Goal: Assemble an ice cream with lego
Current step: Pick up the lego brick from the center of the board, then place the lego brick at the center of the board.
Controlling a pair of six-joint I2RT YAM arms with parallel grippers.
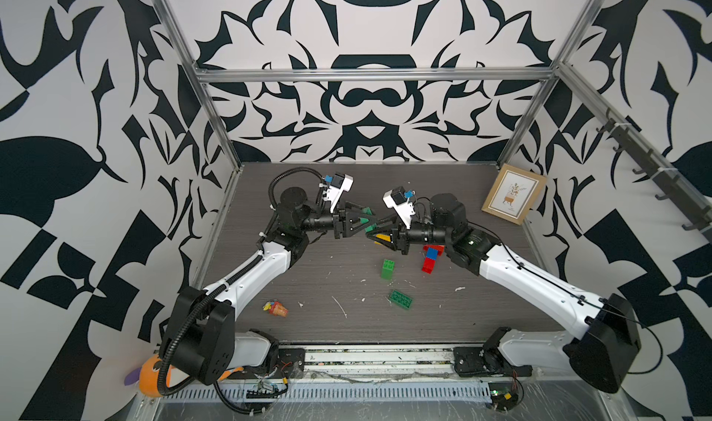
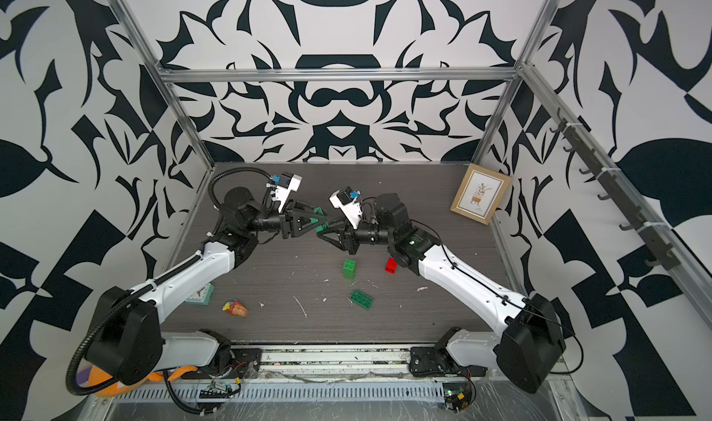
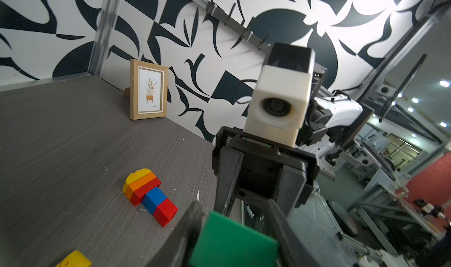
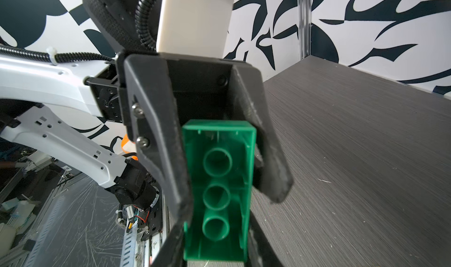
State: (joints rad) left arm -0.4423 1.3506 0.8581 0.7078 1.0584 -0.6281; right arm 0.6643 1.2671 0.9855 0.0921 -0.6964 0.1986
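Note:
Both arms meet above the middle of the table, and the right one holds one end of a long green lego brick (image 4: pixel 219 180) in the air. My left gripper (image 1: pixel 370 219) (image 3: pixel 233 219) is closing on its far end. Its near end sits in my right gripper (image 1: pixel 373 230) (image 4: pixel 216 251), already shut, with the hollow underside towards the right wrist view. A finished stack (image 3: pixel 151 196) of yellow dome, orange, red, blue and red bricks (image 1: pixel 433 257) lies on the table under my right arm. One loose yellow brick (image 3: pixel 73 259) lies nearby.
An upright green brick (image 1: pixel 387 269) and a flat green brick (image 1: pixel 400 299) sit in front of the grippers. A crumpled wrapper (image 1: pixel 275 308) lies front left, near a teal clock (image 2: pixel 200 294). A picture frame (image 1: pixel 513 193) leans at the back right. An orange plush toy (image 1: pixel 150 374) sits off the table's front left.

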